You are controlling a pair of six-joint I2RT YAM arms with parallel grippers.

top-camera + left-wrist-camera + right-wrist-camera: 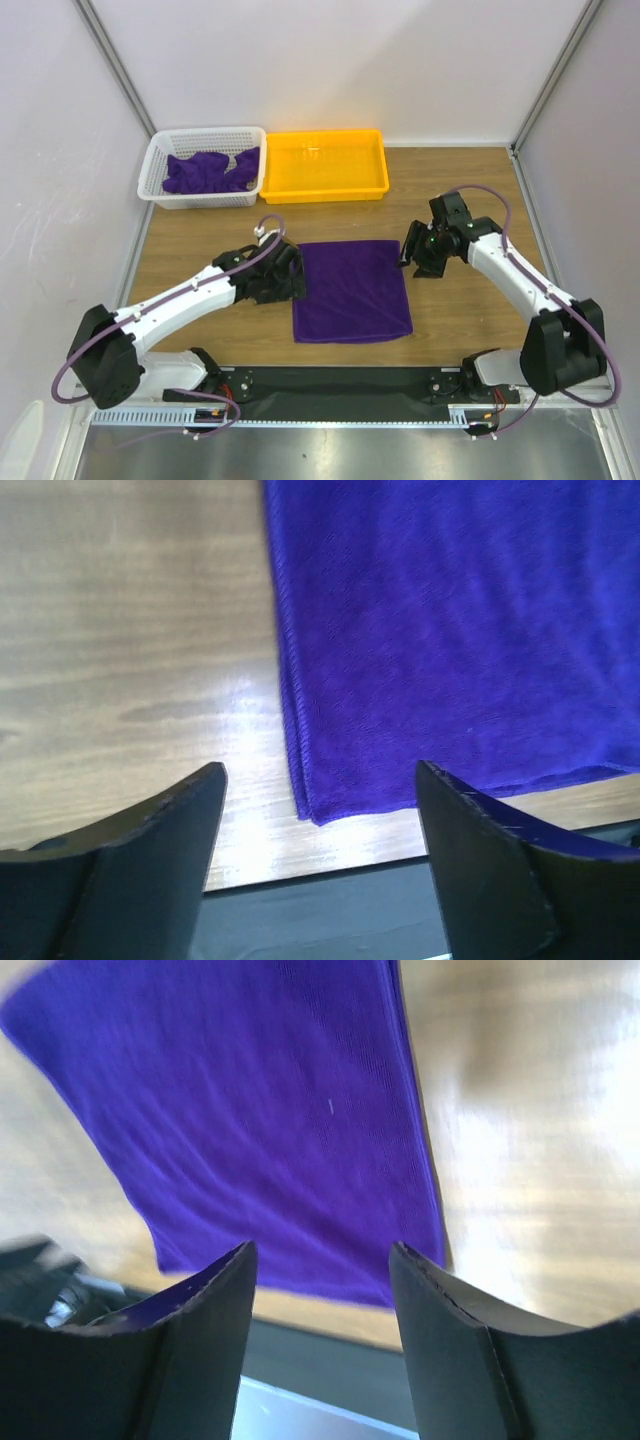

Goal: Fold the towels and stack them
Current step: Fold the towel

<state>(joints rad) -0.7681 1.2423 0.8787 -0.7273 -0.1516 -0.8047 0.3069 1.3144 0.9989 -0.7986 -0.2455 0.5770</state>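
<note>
A deep purple towel lies folded flat on the wooden table between the two arms, its doubled edge showing at the near left corner. More purple towels sit crumpled in the white basket. My left gripper hovers at the flat towel's left edge, jaws open and empty. My right gripper is just off the towel's upper right corner, also open with nothing between its fingers; the towel fills the left and centre of its view.
A white slatted basket stands at the back left, and an empty yellow tray beside it at the back centre. A dark strip runs along the table's near edge by the arm bases. White walls enclose the workspace.
</note>
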